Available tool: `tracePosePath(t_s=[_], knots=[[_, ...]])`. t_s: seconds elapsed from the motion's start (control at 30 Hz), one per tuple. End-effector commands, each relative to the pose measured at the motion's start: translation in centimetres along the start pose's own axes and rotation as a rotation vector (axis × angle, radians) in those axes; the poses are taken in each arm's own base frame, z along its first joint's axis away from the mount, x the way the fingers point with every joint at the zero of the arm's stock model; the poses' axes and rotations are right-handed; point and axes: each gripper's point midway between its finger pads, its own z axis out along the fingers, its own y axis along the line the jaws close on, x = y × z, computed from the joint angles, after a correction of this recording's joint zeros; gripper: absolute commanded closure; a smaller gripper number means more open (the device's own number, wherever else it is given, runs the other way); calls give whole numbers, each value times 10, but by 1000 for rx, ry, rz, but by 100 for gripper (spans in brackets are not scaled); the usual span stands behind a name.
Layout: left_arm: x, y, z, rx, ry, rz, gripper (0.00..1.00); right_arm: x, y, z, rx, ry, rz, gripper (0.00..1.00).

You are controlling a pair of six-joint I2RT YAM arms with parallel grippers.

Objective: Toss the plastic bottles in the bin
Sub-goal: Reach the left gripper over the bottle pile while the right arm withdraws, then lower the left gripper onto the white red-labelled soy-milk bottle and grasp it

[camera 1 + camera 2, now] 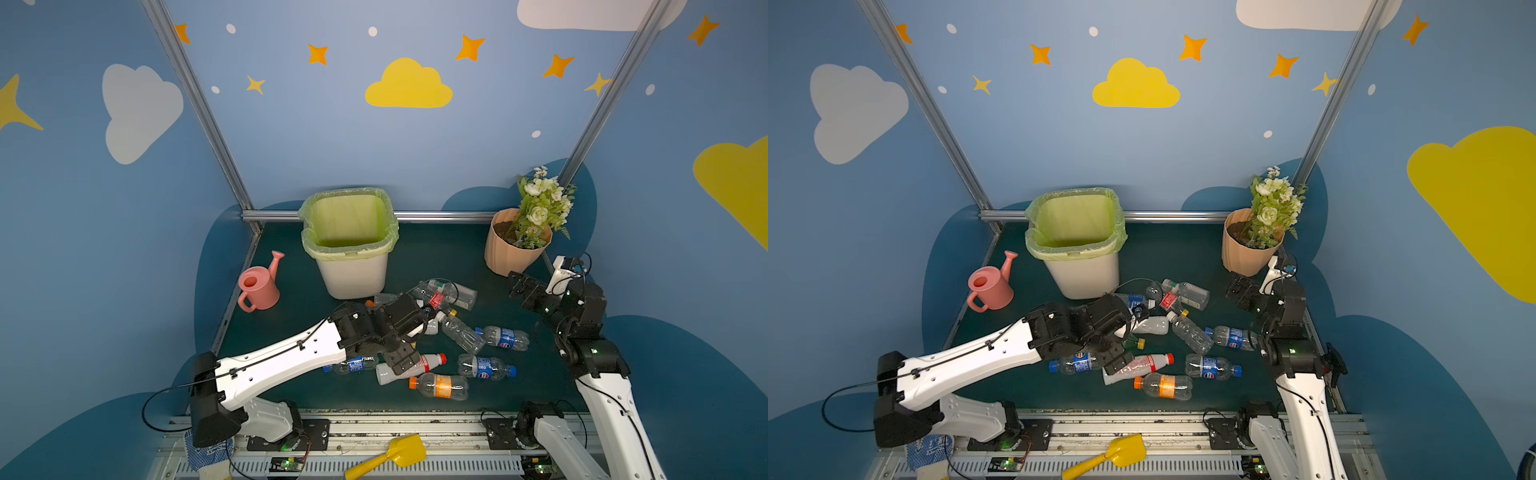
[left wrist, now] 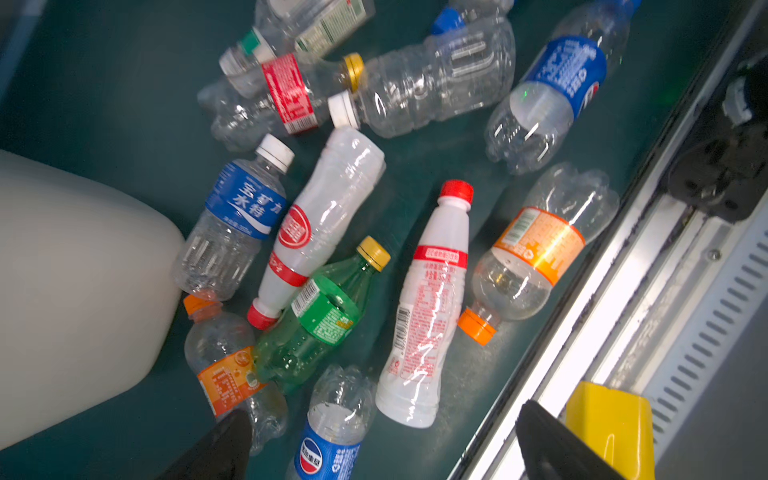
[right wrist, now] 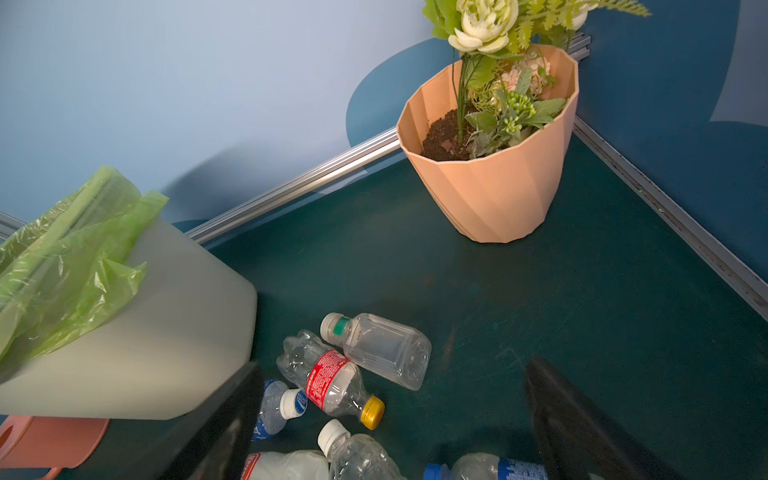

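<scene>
Left hand (image 2: 384,411) stands wide open, empty, angled down over the plastic bottles (image 2: 432,299). Right hand (image 3: 392,368) is likewise open and empty, near the flowerpot (image 3: 494,195).

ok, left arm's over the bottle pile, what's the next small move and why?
Probably lower the left gripper and close on the white red-capped bottle. The gripper is open and empty above the pile. In the left wrist view that bottle's base lies flat between its fingers, not buried under others. No bottles show in the bin yet.
</scene>
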Motion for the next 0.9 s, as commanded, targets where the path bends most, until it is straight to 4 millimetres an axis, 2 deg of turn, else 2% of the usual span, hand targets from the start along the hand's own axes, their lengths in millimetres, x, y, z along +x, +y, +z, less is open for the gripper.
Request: tracePosePath(t_s=[0.0, 0.2, 0.33, 0.47, 0.6, 0.87], knots=[[14, -13, 6, 55, 103, 54, 3, 3, 0, 1, -10, 14, 21, 3], [24, -20, 23, 73, 231, 87, 9, 8, -3, 4, -9, 30, 33, 3], [29, -26, 36, 97, 277, 101, 20, 11, -5, 3, -7, 38, 38, 3], [35, -31, 46, 115, 318, 108, 22, 13, -7, 2, -4, 38, 42, 3], [42, -34, 59, 127, 360, 121, 29, 16, -9, 1, 0, 42, 46, 3], [50, -36, 84, 120, 407, 147, 31, 23, -13, 0, 4, 50, 70, 3]])
